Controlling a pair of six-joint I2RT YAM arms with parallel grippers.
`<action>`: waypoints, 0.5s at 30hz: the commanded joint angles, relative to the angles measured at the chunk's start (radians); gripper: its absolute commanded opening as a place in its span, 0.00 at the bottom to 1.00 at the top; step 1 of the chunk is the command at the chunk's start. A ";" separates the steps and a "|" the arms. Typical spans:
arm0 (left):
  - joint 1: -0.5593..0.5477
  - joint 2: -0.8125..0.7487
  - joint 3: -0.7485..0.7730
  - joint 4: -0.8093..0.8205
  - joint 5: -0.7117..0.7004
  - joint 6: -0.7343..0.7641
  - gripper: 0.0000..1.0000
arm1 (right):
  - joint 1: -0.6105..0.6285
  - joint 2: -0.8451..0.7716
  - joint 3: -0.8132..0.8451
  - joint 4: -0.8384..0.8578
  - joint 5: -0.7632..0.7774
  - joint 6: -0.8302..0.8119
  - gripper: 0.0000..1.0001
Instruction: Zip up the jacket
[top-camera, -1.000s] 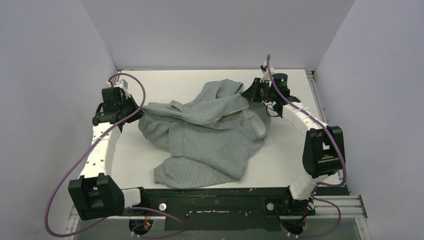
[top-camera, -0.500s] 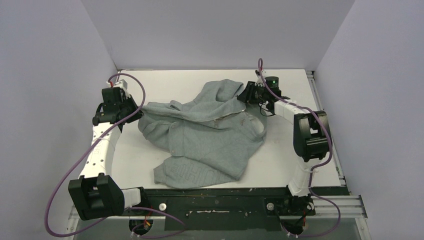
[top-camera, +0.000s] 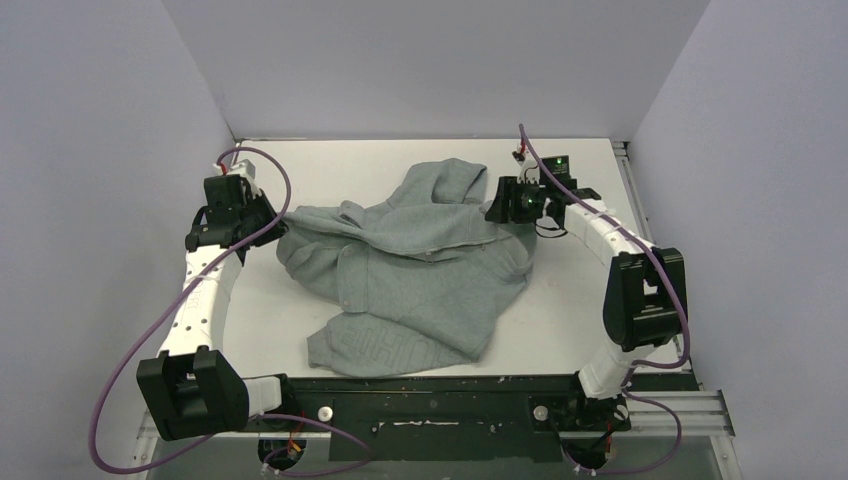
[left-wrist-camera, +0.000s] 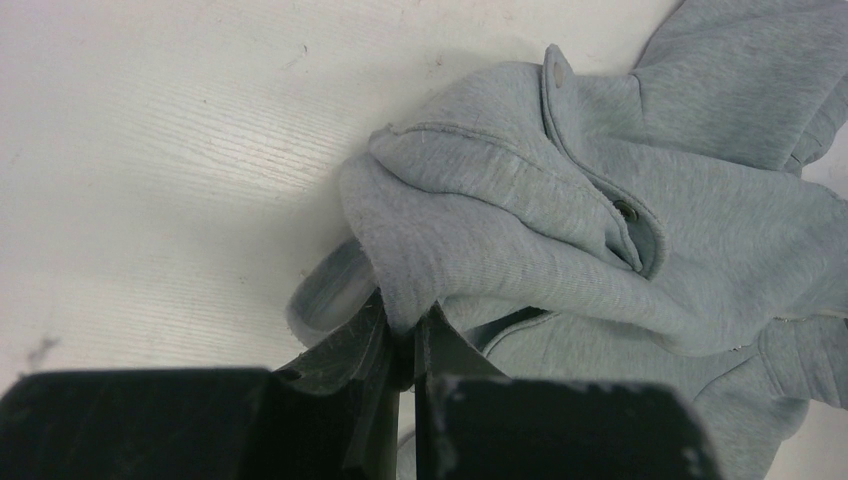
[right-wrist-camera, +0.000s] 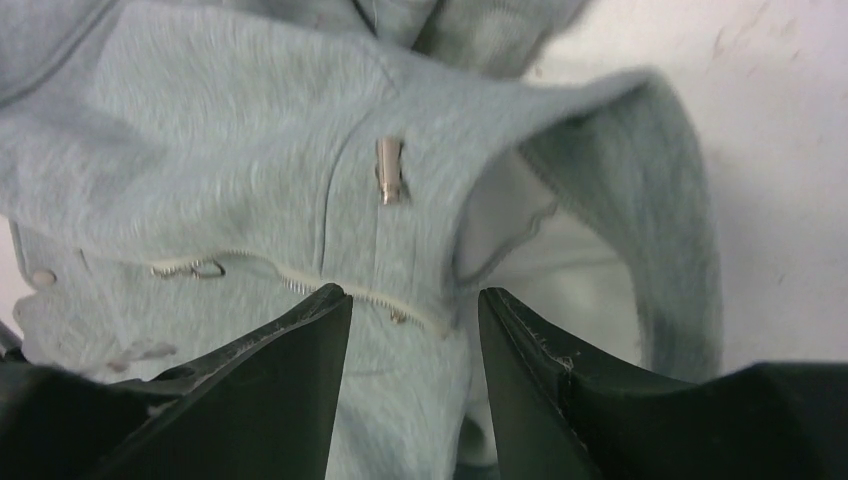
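Jacket (top-camera: 420, 270) released; right end effector (right-wrist-camera: 415, 300) now open.

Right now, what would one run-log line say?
left fingers: shut on jacket | right fingers: open above zipper | jacket: crumpled on table

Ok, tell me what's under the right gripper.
Under the open right gripper lies the jacket: grey fabric, a stretch of pale zipper and a metal pull tab. The table shows only to the side; beneath the gripper, fabric covers it.

The overhead camera looks down across the whole table (top-camera: 585, 300); both wrist cameras peer closely at the same jacket (top-camera: 410, 270).
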 joint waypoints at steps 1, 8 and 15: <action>0.010 -0.011 0.007 0.068 0.018 -0.014 0.00 | -0.003 -0.066 -0.065 -0.064 -0.038 -0.051 0.50; 0.010 -0.011 0.009 0.066 0.021 -0.013 0.00 | 0.011 -0.010 -0.028 -0.046 -0.029 -0.070 0.44; 0.010 -0.015 0.012 0.065 0.023 -0.016 0.00 | 0.060 0.020 0.002 -0.171 0.101 -0.130 0.45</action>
